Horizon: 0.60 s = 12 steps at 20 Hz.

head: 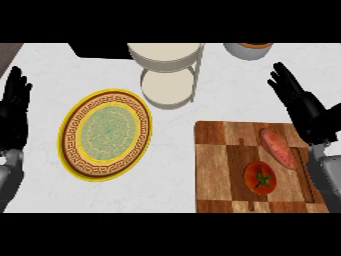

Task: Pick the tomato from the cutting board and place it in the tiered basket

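Note:
A red tomato with a green stem lies on the wooden cutting board at the lower right, next to a reddish sweet potato. The tiered basket, cream trays on a metal frame, stands at the top middle. My right hand is open, fingers straight, hovering over the board's far right corner, above and to the right of the tomato and apart from it. At the left edge my left hand rests open with fingers up.
A yellow plate with a green patterned centre lies left of the board. A white bowl with an orange inside sits at the top right. A dark object stands at the top edge, left of the basket.

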Motion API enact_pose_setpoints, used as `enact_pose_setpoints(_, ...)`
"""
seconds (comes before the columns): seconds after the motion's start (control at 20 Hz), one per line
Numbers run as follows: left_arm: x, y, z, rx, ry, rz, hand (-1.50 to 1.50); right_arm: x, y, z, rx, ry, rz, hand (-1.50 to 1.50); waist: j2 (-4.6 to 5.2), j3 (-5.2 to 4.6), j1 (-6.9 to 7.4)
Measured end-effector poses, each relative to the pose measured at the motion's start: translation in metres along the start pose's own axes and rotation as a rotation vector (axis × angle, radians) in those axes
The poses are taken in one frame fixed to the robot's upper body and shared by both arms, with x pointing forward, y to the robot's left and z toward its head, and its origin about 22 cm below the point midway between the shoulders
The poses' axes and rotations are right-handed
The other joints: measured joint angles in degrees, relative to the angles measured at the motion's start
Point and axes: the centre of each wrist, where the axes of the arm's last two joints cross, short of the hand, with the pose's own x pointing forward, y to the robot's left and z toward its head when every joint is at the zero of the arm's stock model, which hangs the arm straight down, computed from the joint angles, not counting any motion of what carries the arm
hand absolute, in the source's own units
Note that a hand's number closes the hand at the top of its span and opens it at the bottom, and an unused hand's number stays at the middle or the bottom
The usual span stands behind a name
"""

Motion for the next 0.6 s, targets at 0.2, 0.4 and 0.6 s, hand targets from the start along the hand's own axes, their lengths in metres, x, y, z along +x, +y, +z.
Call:
enact_pose_setpoints(0.2,-0.011,-0.016,0.015,-0.122,0.017,0.024,0.00,0.000,0.021,-0.007,-0.151,-0.035,-0.009,-1.50,-0.51,0.33,-1.69)
enact_pose_setpoints(0.4,-0.024,-0.045,0.038,-0.316,0.046,0.075,0.00,-0.009,0.036,-0.005,-0.409,-0.027,0.044,-1.50,-0.60,0.16,-3.43)
enact_pose_setpoints(0.6,-0.033,-0.065,0.059,-0.453,0.060,0.124,0.00,-0.017,0.082,-0.001,-0.582,-0.105,-0.004,-1.50,-0.70,0.44,-2.86)
